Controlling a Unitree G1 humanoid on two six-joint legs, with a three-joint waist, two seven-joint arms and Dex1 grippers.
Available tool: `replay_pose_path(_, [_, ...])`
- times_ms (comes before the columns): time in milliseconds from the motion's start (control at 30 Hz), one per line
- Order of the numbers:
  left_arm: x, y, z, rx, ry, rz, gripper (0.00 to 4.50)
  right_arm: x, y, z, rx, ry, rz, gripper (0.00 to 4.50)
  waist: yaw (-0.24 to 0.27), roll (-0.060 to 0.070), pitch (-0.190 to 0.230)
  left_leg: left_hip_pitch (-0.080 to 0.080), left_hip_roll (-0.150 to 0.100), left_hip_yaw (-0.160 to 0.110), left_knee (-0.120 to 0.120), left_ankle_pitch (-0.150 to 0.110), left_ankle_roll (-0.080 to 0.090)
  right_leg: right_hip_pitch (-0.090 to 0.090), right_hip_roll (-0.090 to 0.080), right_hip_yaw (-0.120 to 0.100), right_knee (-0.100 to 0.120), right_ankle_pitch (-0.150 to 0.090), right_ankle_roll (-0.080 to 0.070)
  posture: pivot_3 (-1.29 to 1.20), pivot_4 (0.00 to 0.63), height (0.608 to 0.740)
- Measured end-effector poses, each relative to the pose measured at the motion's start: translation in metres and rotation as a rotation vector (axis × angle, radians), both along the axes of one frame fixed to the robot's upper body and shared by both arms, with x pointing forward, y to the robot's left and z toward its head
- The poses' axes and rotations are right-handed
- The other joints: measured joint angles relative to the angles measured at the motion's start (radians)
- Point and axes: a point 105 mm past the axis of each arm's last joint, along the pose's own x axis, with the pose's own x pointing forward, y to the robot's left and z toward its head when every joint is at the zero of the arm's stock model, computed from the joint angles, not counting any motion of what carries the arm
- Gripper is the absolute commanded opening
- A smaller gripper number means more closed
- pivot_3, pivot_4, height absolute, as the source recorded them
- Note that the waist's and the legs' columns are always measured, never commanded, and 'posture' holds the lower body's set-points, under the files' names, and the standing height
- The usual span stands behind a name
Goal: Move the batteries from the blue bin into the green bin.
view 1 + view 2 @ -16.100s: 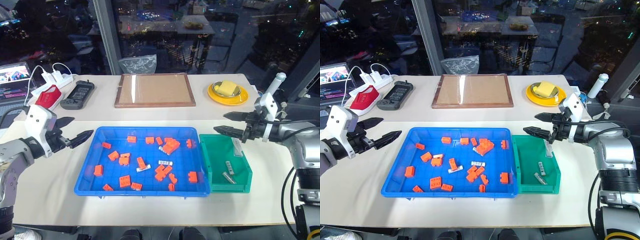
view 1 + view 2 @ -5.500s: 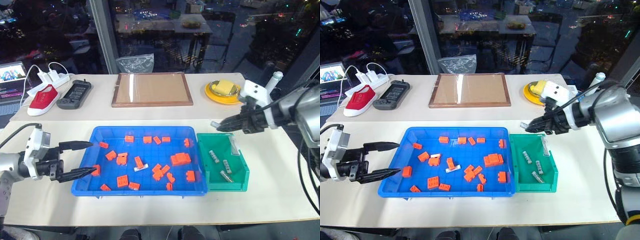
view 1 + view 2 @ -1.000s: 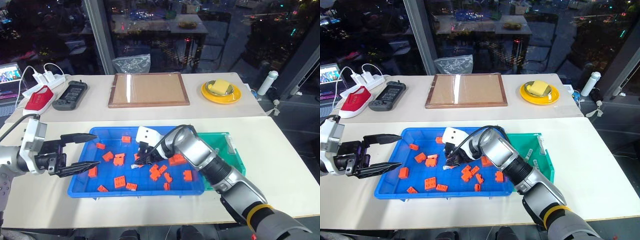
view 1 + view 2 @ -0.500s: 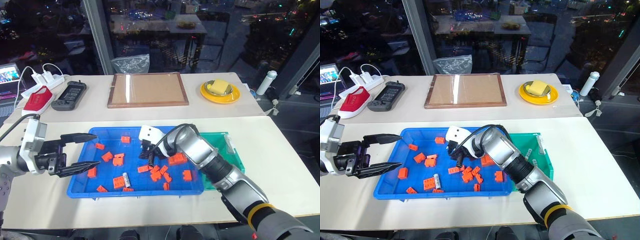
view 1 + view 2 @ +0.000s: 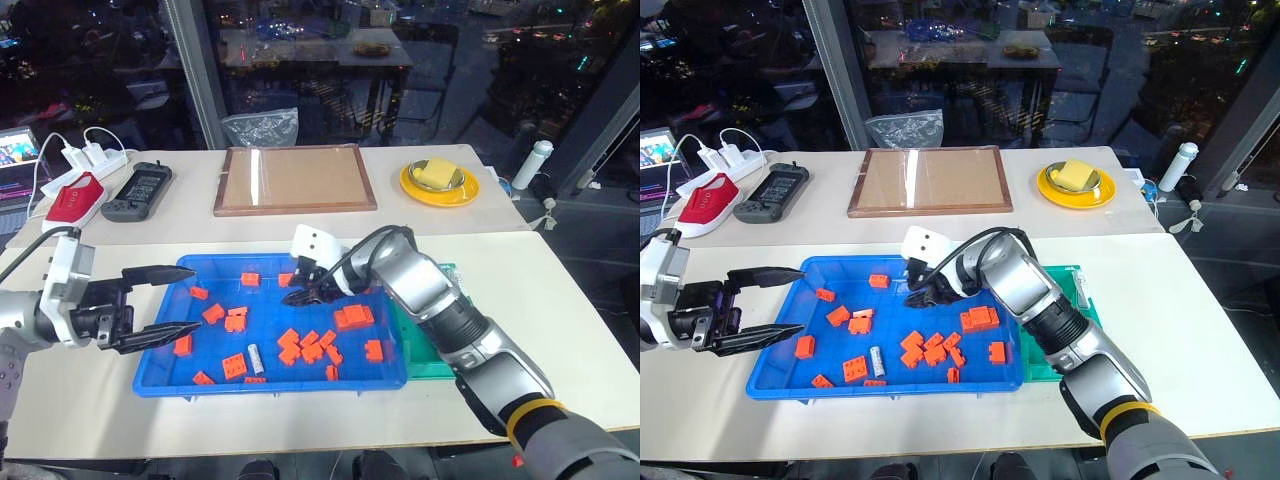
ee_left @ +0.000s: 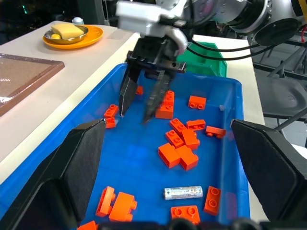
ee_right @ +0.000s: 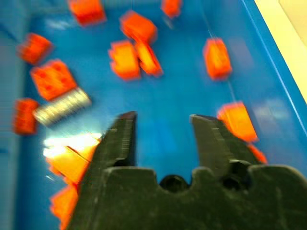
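The blue bin (image 5: 205, 275) lies in the middle of the near table, strewn with orange bricks. One silver battery (image 5: 254, 355) lies flat near its front rim, also visible as the battery (image 6: 183, 192) and the battery (image 7: 62, 105). My right gripper (image 5: 297, 291) hovers open over the back middle of the bin with nothing between its fingers, well away from the battery. At the bin's left end, high above the rim, my left gripper (image 5: 175, 300) is held wide open and empty. The green bin (image 6: 211, 52) stands against the blue bin's right end, largely hidden by my right arm.
Orange bricks (image 5: 300, 345) cluster around the battery and across the tray. On the far table are a wooden framed board (image 5: 295, 180), a yellow plate (image 5: 440, 180), a white bottle (image 5: 527, 165), a handheld console (image 5: 138, 190) and a red object (image 5: 70, 200).
My right gripper was low on the battery, shut without it, then rose toward the bin's back and opened. The battery slid to the front rim. The left arm shifted sideways and turned, then stayed still.
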Motion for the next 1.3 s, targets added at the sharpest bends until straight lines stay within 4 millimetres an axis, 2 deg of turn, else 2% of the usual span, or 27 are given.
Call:
replay_pose_path(100, [0.000,0.000,-0.001,-0.001,0.003,0.001,4.50,-0.013,0.008,-0.010,-0.022,0.025,0.050,2.54,0.002,0.000,0.000,0.000,0.000,0.000,0.000,0.000,0.000,0.000,0.000,0.000,0.000,0.000,0.000,0.00,0.150,0.740])
replay_pose_path(200, [0.000,0.000,-0.001,-0.001,0.003,0.002,4.50,-0.026,0.016,-0.031,-0.059,0.079,0.092,2.54,0.002,0.000,0.000,0.000,0.000,0.000,0.000,0.000,0.000,0.000,0.000,0.000,0.000,0.000,0.000,0.00,0.150,0.740])
replay_pose_path(367, [-0.001,0.002,-0.005,0.010,0.019,0.011,4.50,-0.029,0.018,-0.051,-0.123,0.140,0.118,2.54,0.001,0.000,0.000,0.000,0.000,0.000,0.000,0.000,0.000,0.000,0.000,0.000,0.000,0.000,0.000,0.00,0.150,0.740])
replay_pose_path(500, [-0.003,0.001,-0.008,0.020,0.027,0.013,4.50,-0.029,0.017,-0.057,-0.146,0.159,0.128,2.54,0.000,0.000,0.000,0.000,0.000,0.000,0.000,0.000,0.000,0.000,0.000,0.000,0.000,0.000,0.000,0.00,0.150,0.740])
replay_pose_path(767, [-0.007,0.000,-0.011,0.034,0.037,0.010,4.50,-0.030,0.027,-0.066,-0.177,0.091,0.197,2.54,0.001,0.000,0.000,0.001,0.000,0.000,0.000,0.000,0.000,0.000,0.000,0.000,0.000,0.000,0.000,0.00,0.150,0.740])
replay_pose_path(900, [-0.009,-0.001,-0.012,0.039,0.039,0.012,4.50,-0.023,0.026,-0.074,-0.221,0.049,0.179,2.54,0.001,0.000,0.000,0.000,0.000,0.000,0.000,0.000,0.000,0.000,0.000,0.000,0.000,0.000,0.000,0.00,0.150,0.740])
replay_pose_path(1300, [-0.008,-0.001,-0.012,0.039,0.037,0.020,4.50,-0.011,0.026,-0.073,-0.236,-0.040,0.175,2.54,0.001,0.000,0.000,0.002,0.000,0.000,-0.001,0.000,0.000,0.001,0.000,0.000,0.000,0.000,0.000,0.00,0.150,0.740])
